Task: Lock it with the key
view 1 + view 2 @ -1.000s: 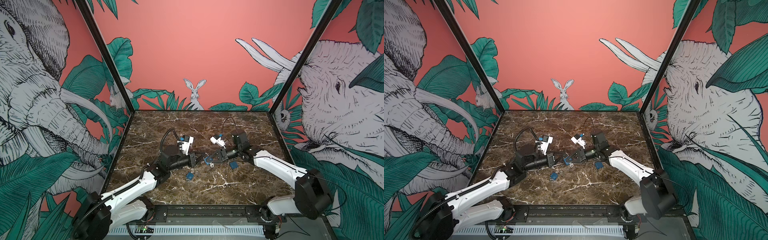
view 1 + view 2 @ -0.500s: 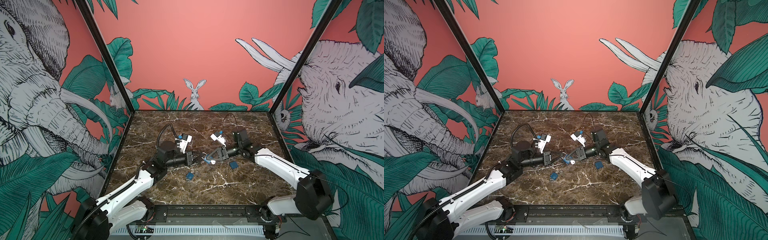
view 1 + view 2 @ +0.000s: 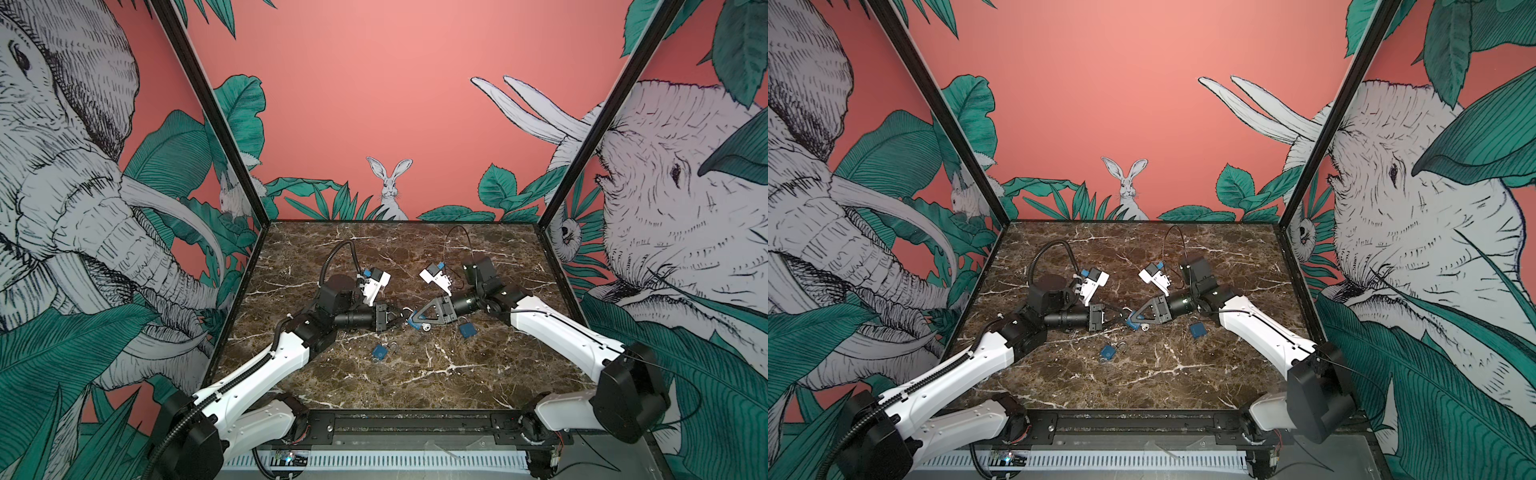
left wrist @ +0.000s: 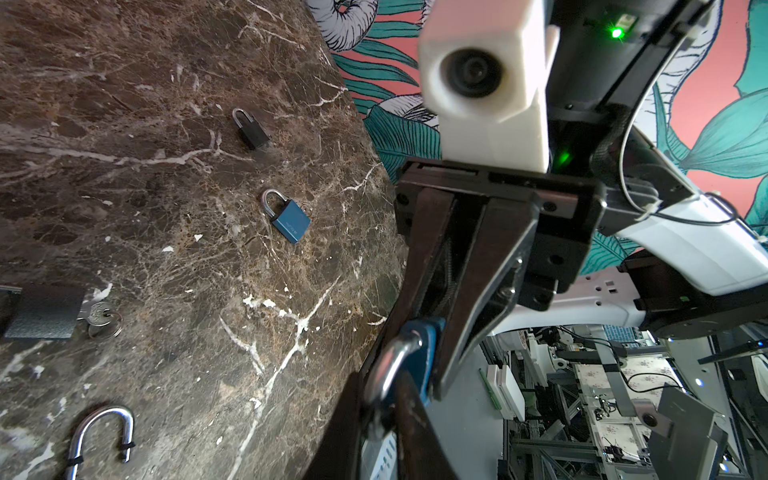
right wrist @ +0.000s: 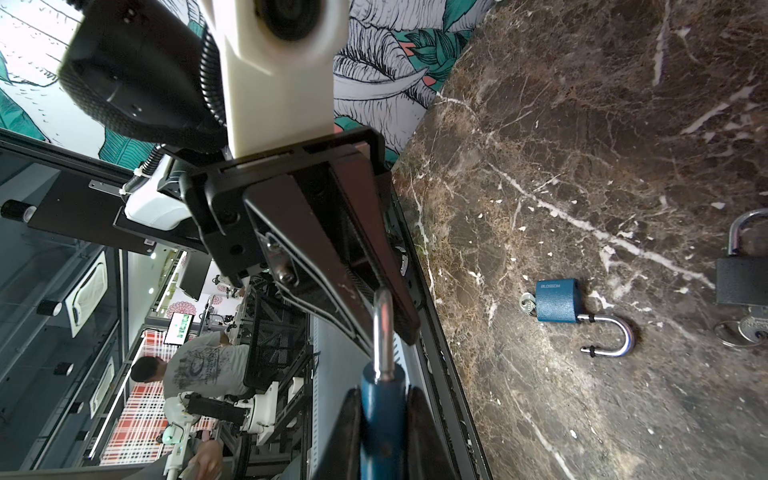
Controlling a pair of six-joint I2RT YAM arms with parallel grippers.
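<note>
A blue padlock (image 3: 415, 321) (image 3: 1131, 321) hangs above the middle of the marble table, between the two arms. My right gripper (image 5: 382, 436) (image 3: 414, 319) is shut on its blue body (image 5: 382, 415). The silver shackle (image 5: 382, 332) (image 4: 392, 365) points at my left gripper (image 4: 386, 411) (image 3: 401, 313), which is shut on its bend. The end of the shackle is hidden between the left fingers. In both top views a small silver key (image 3: 424, 327) (image 3: 1144, 328) shows just under the held body.
On the table (image 3: 415, 386) lie a blue padlock with its shackle open (image 3: 380, 352) (image 5: 557, 307), a shut blue padlock (image 3: 467, 330) (image 4: 291, 220), a small black padlock (image 4: 251, 131), and a black padlock (image 5: 744, 282) with a key on a ring (image 4: 99, 320).
The left arm's wrist has lifted and drawn back a little. Both grippers have stayed together at the blue padlock over the middle of the table.
</note>
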